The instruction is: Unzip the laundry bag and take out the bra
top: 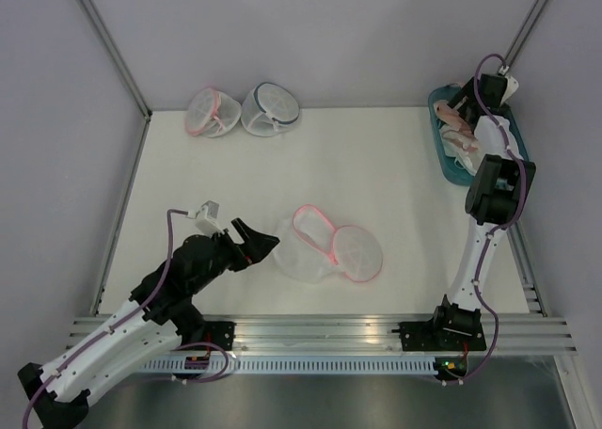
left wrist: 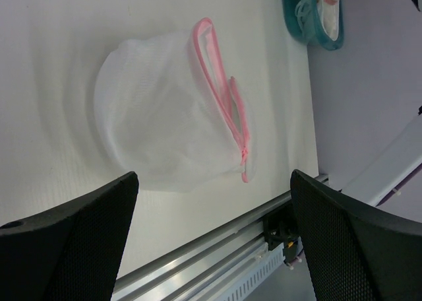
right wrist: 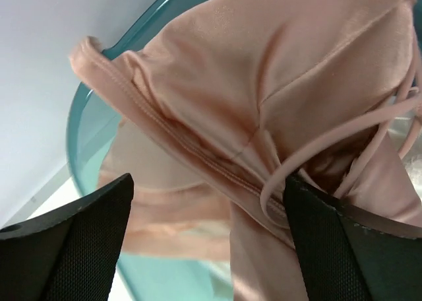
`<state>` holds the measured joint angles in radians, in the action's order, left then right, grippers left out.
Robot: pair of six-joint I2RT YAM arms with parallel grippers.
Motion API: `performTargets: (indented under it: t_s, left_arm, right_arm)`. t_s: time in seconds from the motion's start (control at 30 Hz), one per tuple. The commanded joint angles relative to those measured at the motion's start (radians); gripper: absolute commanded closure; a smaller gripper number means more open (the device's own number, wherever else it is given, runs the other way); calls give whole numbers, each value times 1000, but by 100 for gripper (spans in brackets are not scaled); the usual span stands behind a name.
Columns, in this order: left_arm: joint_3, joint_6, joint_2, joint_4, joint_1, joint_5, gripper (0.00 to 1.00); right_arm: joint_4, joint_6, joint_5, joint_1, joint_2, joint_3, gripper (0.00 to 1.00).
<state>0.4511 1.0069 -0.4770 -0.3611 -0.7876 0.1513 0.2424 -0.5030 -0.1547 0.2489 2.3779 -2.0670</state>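
Bra [right wrist: 264, 83] looks limp, light, slippery, so we'd pinch its stitched band, not straps; right gripper [right wrist: 208, 212] and left gripper [left wrist: 212, 238] both gape wide, holding nothing

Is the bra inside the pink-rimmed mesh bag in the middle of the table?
No: the top view shows the bra lying in the teal bin at the far right, well apart from the laundry bag.
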Motion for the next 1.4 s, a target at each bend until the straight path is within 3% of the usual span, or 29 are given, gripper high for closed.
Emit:
performTargets:
  t_s: [0.0,0.2,0.47,0.7,0.9,1.2,1.37]
  left_arm:
    - [9,7,37,34,-2,-4,0]
    - [61,-36,57,24,-2,-12,0]
    - [188,-160,98,-6,-2,-28,0]
    - [242,-215,178,-58,-4,-39,0]
    - [210,-203,264,-99,-4,-1,0]
    - [202,-203,249,-107,-2,30,0]
    - [215,-208,189,-98,-4,37,0]
  right_arm:
    - [100,27,47,-13,-149,-68,2]
    - [118,83,136,-69,-496,118,2]
    - [213,169,375,-285,-983,603,2]
    - [259,124,463,-480,-1361,954,2]
    - [275,-12,576,-543,-1627,1178,2]
    - [294,-186,528,-629,-1795,1533,2]
    - [403,-164,384,-663,-1771,1504,2]
